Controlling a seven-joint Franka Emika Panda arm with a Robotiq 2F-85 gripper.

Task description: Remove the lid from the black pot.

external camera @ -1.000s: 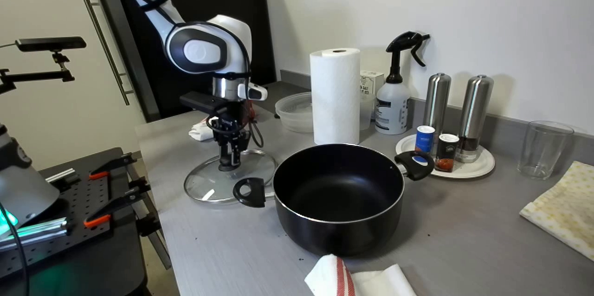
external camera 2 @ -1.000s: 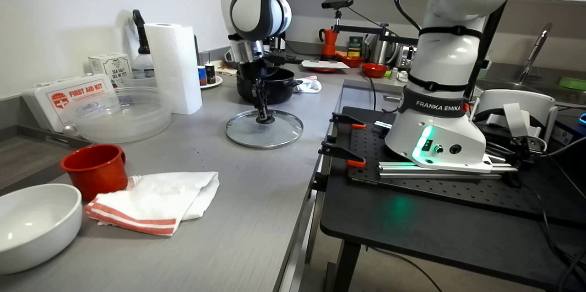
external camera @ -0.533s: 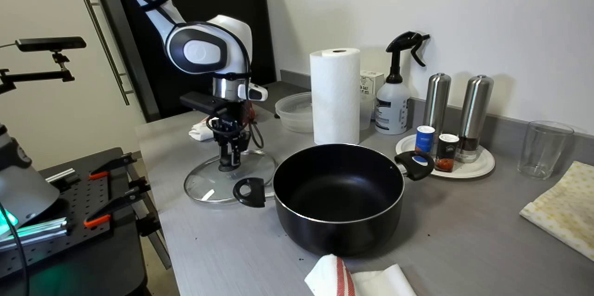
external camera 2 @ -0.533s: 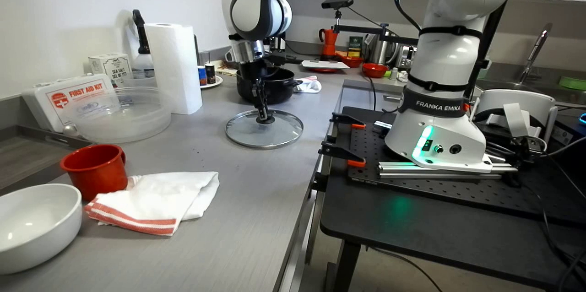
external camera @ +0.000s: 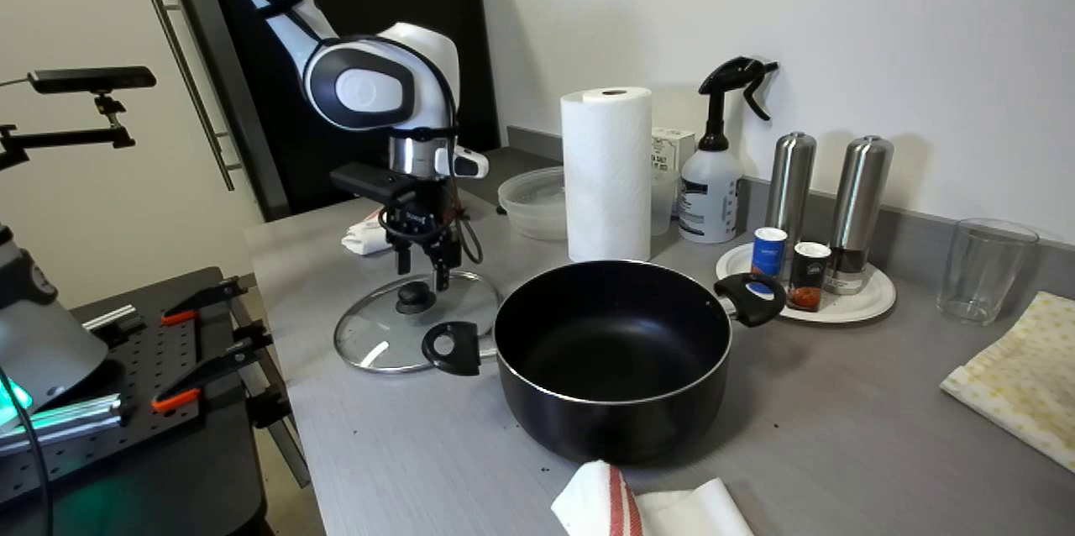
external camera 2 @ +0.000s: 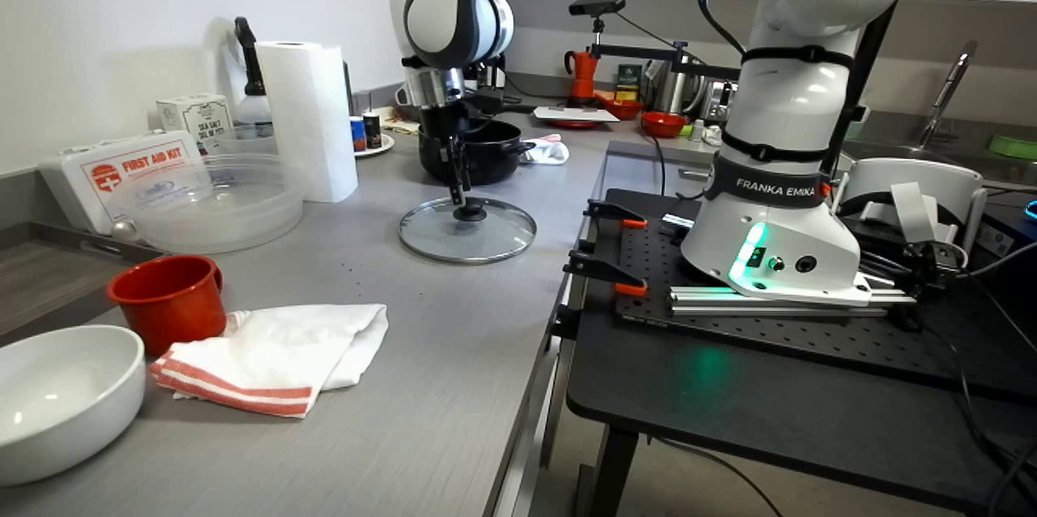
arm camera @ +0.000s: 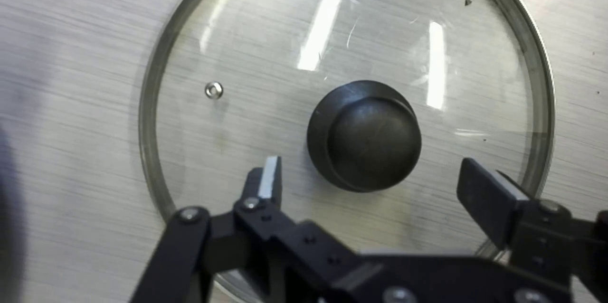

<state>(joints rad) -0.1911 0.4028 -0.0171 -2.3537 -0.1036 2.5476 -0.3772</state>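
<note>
The clear glass lid (external camera: 369,334) with its metal rim lies flat on the grey counter beside the black pot. Its black knob (arm camera: 373,144) points up, uncovered in the wrist view. Uncovered and with its inside in sight, the black pot (external camera: 613,431) stands upright; one side handle (external camera: 453,349) overlaps the lid's edge in that exterior view. My gripper (arm camera: 373,175) is open just above the lid, fingers (arm camera: 489,203) spread wide to either side of the knob and apart from it. Nothing is held. In an exterior view the lid (external camera 2: 502,240) sits nearer than the pot (external camera 2: 494,156).
A paper towel roll (external camera: 606,175) and a plastic tub (external camera: 533,204) stand behind the lid. A white plate (external camera: 878,305) bears grinders and shakers. A striped towel (external camera: 588,502) lies before the pot. Elsewhere are a red mug (external camera 2: 170,306) and a white bowl (external camera 2: 73,412).
My gripper has let go of the lid's knob, its fingers spreading apart, and has risen slightly. The lid and the pot have stayed where they were.
</note>
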